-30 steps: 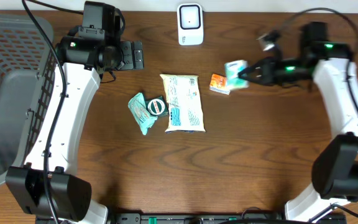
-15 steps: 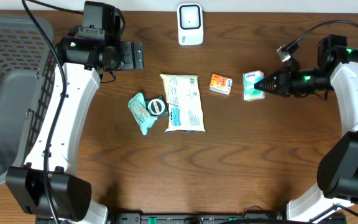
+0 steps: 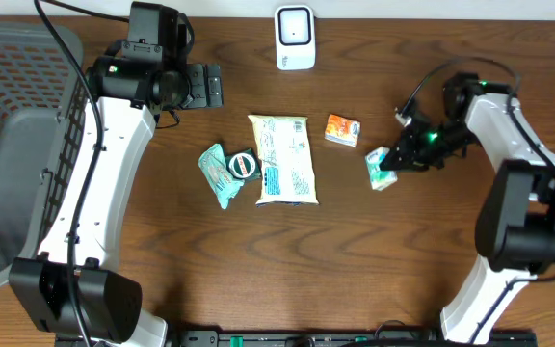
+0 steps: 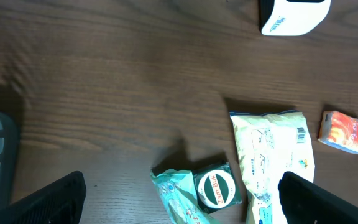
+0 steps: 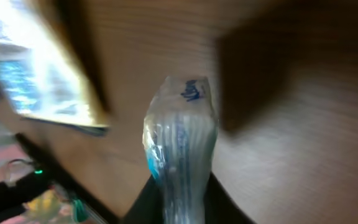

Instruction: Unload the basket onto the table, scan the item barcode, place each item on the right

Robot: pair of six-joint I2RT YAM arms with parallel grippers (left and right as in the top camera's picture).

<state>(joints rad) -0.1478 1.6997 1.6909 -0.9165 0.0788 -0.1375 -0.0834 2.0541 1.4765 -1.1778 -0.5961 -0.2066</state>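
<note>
A small clear-wrapped tissue packet (image 3: 381, 167) with green and blue print sits low over the table at the right. My right gripper (image 3: 405, 155) is shut on it. In the right wrist view the packet (image 5: 180, 137) stands up between the two dark fingers (image 5: 143, 200), and my right gripper (image 5: 180, 190) pinches its lower end. The white scanner (image 3: 295, 39) stands at the back centre, also visible as a white block (image 4: 294, 15) in the left wrist view. My left gripper (image 3: 206, 85) hangs open at the back left, and in its own view the left gripper (image 4: 179, 200) holds nothing.
A cream pouch (image 3: 282, 159) lies mid-table. Left of it are a teal packet (image 3: 217, 173) and a square green packet (image 3: 243, 164). An orange box (image 3: 342, 129) lies between the pouch and the right gripper. A grey mesh basket (image 3: 13, 145) fills the left edge.
My right gripper carried the tissue packet from beside the orange box out to the right, then down and back left toward the table. The left arm has not moved.
</note>
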